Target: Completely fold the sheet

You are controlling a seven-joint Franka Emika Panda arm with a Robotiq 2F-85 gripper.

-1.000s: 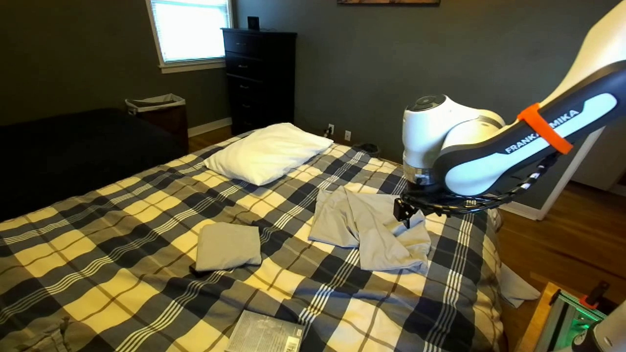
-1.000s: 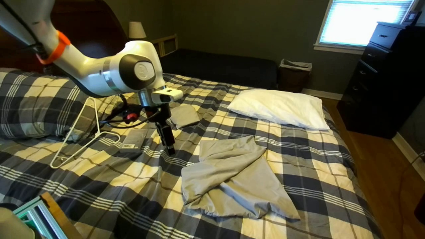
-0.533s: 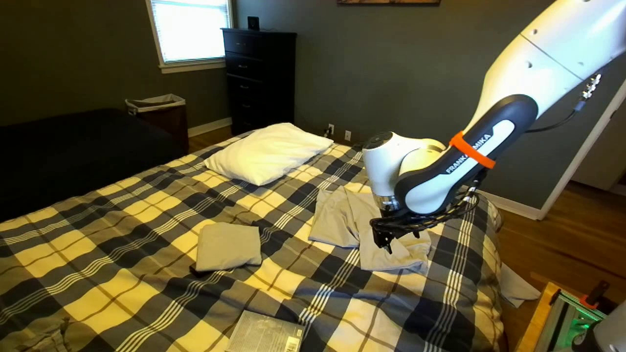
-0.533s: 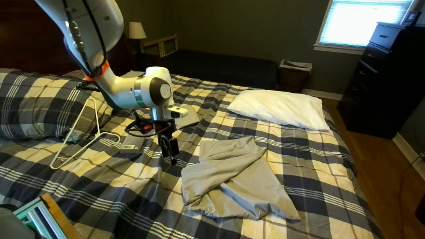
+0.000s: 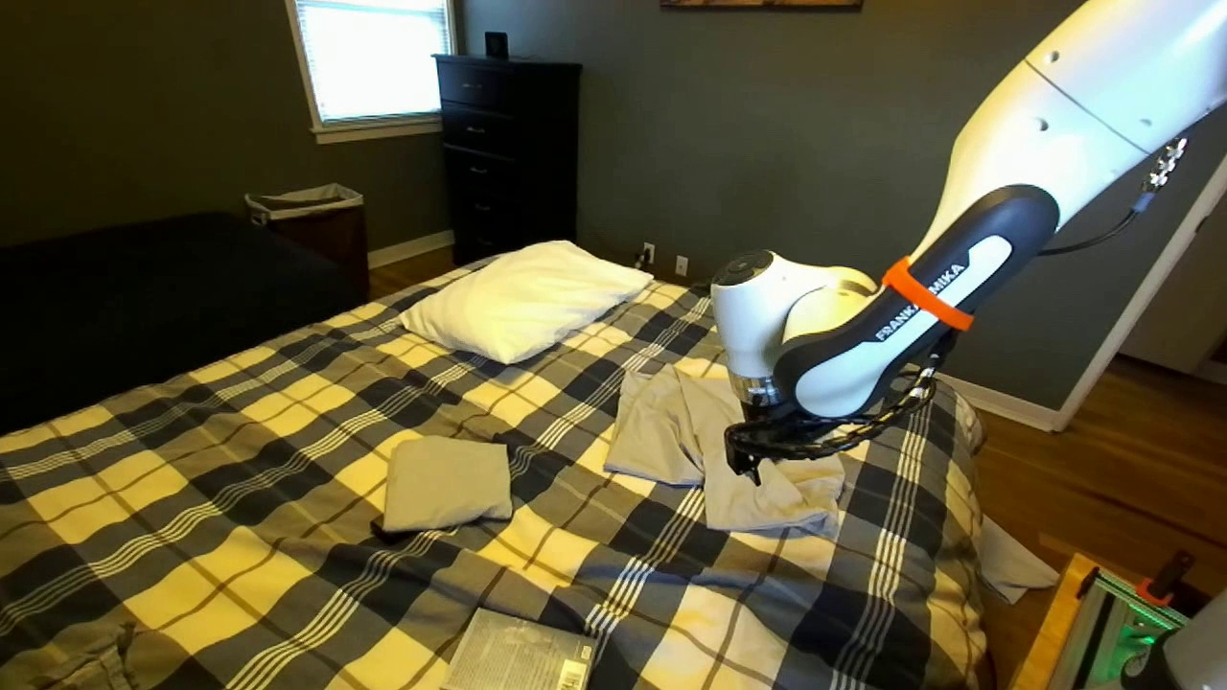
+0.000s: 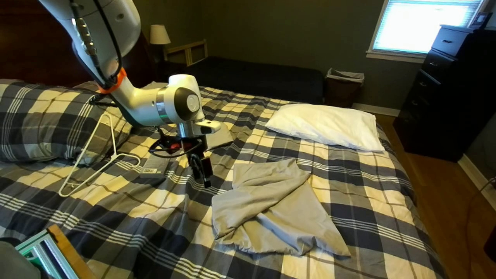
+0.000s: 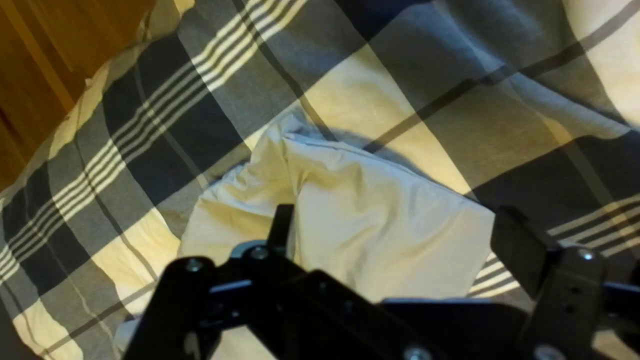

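Hovering with its jaws spread well apart, the black two-fingered gripper [image 7: 397, 232] has the rumpled pale grey-beige cloth sheet [image 6: 279, 209] below and near it, lying on the dark-blue-and-cream plaid fabric bedcover [image 6: 372, 193].

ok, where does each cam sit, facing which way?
An exterior view: likely at the head of the bed, facing the dresser; arm at frame right.
An exterior view: likely beside the bed, facing across it, headboard and arm at frame left.
Wrist view: wrist-mounted, facing down at the sheet; open gripper at bottom.
Both exterior views share bed, sheet, dresser, arm and gripper.
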